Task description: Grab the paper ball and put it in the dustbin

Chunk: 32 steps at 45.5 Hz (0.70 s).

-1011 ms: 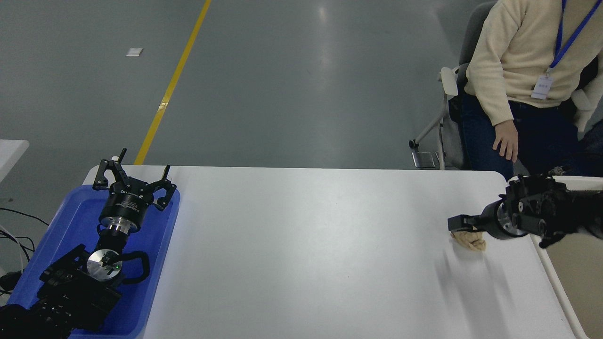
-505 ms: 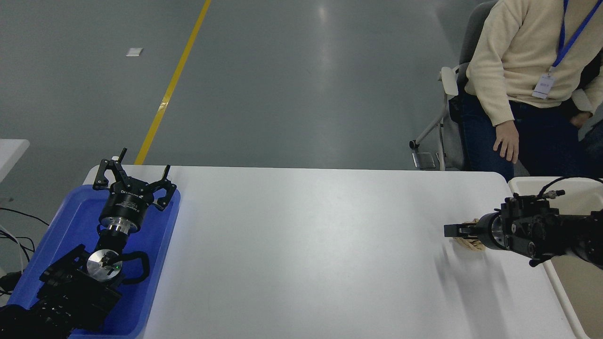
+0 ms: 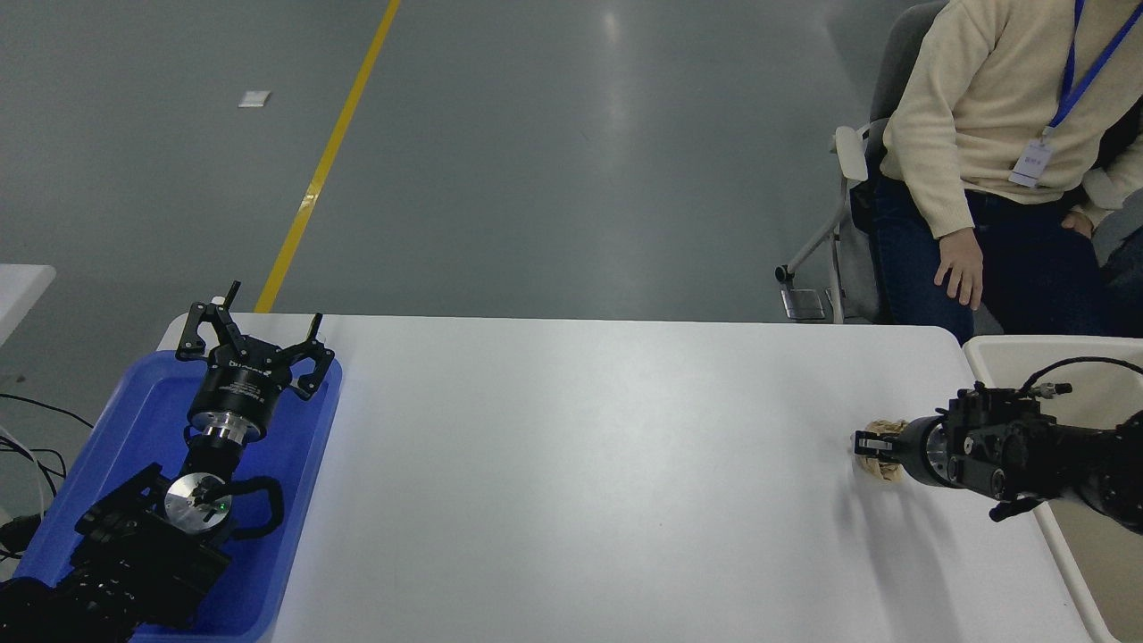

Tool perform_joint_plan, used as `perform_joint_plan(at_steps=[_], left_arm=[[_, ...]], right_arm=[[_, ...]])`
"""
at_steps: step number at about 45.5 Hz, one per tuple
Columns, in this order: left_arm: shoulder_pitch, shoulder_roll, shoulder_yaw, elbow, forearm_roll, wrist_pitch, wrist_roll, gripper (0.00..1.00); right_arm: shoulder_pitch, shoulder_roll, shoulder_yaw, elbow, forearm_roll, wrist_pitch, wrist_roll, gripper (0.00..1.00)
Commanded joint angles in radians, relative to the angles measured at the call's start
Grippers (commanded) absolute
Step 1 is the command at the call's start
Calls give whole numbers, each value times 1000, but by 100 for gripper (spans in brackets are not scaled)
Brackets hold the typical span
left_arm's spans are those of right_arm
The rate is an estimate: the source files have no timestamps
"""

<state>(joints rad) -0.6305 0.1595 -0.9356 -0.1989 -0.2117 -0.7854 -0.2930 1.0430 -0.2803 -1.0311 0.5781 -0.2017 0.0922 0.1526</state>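
The paper ball (image 3: 882, 469), a tan crumpled wad, lies near the white table's right edge. My right gripper (image 3: 868, 444) reaches in from the right, pointing steeply down and tilted a little left. Its fingers are shut on the paper ball, and wrinkled paper shows above and below them. The dustbin (image 3: 1027, 341), cream-white with a thick rim, stands just right of the table behind the right arm, which hides part of it. My left gripper (image 3: 253, 329) is parked open over the blue tray at the lower left.
A blue tray (image 3: 134, 420) sits on the table's left end under the left arm. A person in a cream sweater sits at the far right, one hand (image 3: 960, 272) hanging near the table's back corner, beside a chair (image 3: 844, 214).
The right gripper has come down and slightly toward the near edge, from just above the paper ball to around it. The left arm has not moved.
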Motion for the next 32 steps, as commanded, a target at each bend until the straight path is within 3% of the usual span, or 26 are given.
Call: perform_joint_plan(at_steps=[1, 10, 23, 32], left_arm=[[0, 0, 0, -1, 0, 0, 0, 100], [0, 0, 1, -1, 0, 0, 0, 100], [-2, 0, 1, -1, 0, 0, 2, 100], [-2, 0, 1, -1, 0, 0, 2, 100]], right_arm=[[35, -33, -3, 74, 54, 47, -5, 0], [184, -117, -50, 233, 16, 220, -4, 0], [482, -134, -136, 391, -91, 693, -4, 0], [759, -203, -179, 589, -105, 693, -4, 0]])
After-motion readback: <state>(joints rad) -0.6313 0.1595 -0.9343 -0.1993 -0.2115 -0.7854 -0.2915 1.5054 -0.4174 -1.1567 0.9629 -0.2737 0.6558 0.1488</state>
